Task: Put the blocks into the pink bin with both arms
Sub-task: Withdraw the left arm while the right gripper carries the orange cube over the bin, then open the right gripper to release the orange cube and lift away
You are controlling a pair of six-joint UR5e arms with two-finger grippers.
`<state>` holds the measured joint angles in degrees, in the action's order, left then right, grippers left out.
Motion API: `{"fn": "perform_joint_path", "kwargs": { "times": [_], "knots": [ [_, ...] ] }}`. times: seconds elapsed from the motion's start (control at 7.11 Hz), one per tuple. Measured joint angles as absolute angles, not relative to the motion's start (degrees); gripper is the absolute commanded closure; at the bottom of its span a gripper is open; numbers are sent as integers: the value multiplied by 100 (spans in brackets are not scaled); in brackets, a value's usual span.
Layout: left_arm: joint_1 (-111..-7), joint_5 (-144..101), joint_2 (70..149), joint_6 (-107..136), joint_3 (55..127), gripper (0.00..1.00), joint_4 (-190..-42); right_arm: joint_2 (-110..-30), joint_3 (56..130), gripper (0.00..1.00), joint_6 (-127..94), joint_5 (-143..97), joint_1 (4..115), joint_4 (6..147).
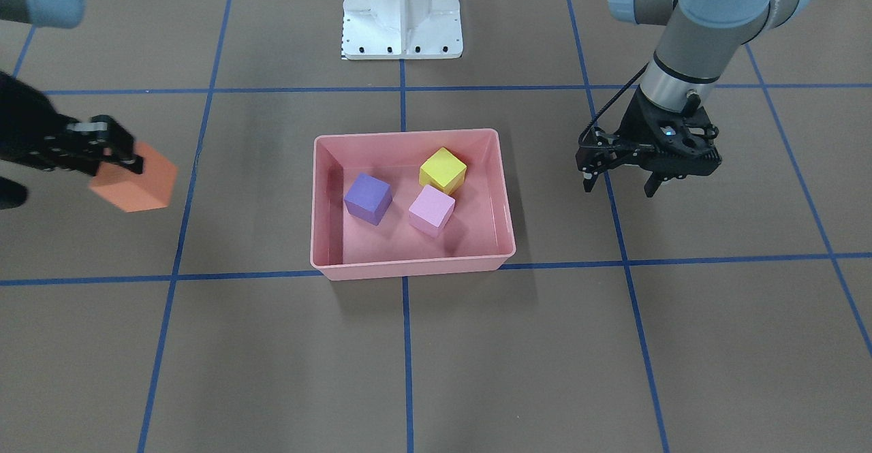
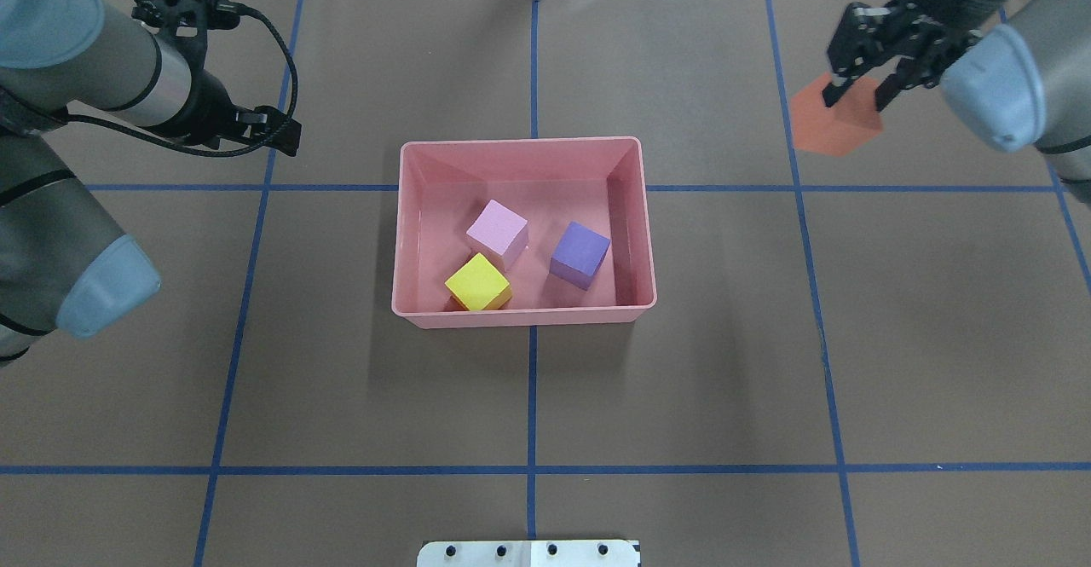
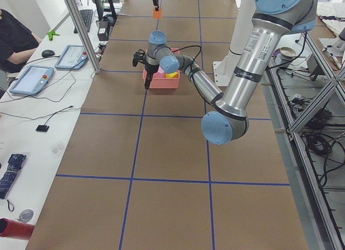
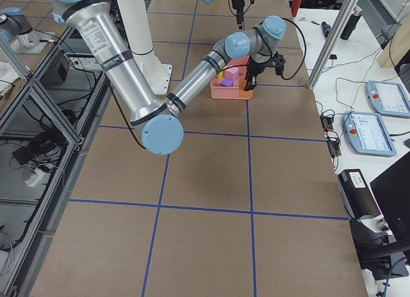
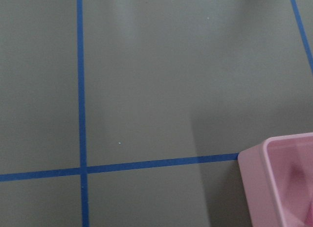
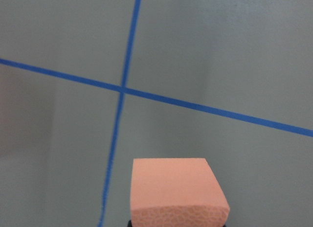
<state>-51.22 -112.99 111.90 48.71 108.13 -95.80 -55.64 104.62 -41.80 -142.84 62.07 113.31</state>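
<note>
The pink bin sits mid-table and holds the yellow cube, the dark purple cube and the pale pink cube. My right gripper is shut on the orange cube, held above the table well off to the bin's side. My left gripper is open and empty, hanging above the table on the bin's other side. A bin corner shows in the left wrist view.
The white pedestal base stands at the robot's edge of the table. Blue tape lines grid the brown tabletop. A side desk with tablets and a seated person runs along the far edge.
</note>
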Motion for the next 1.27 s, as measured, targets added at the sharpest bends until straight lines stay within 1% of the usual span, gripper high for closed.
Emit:
{"fn": "perform_joint_path", "kwargs": {
  "times": [0.28,0.42,0.56,0.7,0.98,1.27],
  "knots": [
    [-5269,-11333,11077,4759,10803,0,-9588,-5073,10079,100,-6866,-13632,5038,9734],
    [-5321,-11339,11056,4697,10798,0,-9589,-5003,9946,100,-7574,-13214,4592,9196],
    [-5366,-11343,11045,4626,10795,0,-9589,-4981,9881,44,-7852,-12989,4344,8987],
    [-5435,-11400,11017,4524,10800,0,-9589,-4958,9839,0,-7990,-12900,4226,8910],
    [-5805,-11870,10827,4044,10816,0,-9586,-4864,9864,0,-8130,-12781,4167,8827],
    [-6062,-11998,10228,3913,10839,0,-9865,-4905,10199,0,-8120,-12384,4253,8771]
  ]
}}
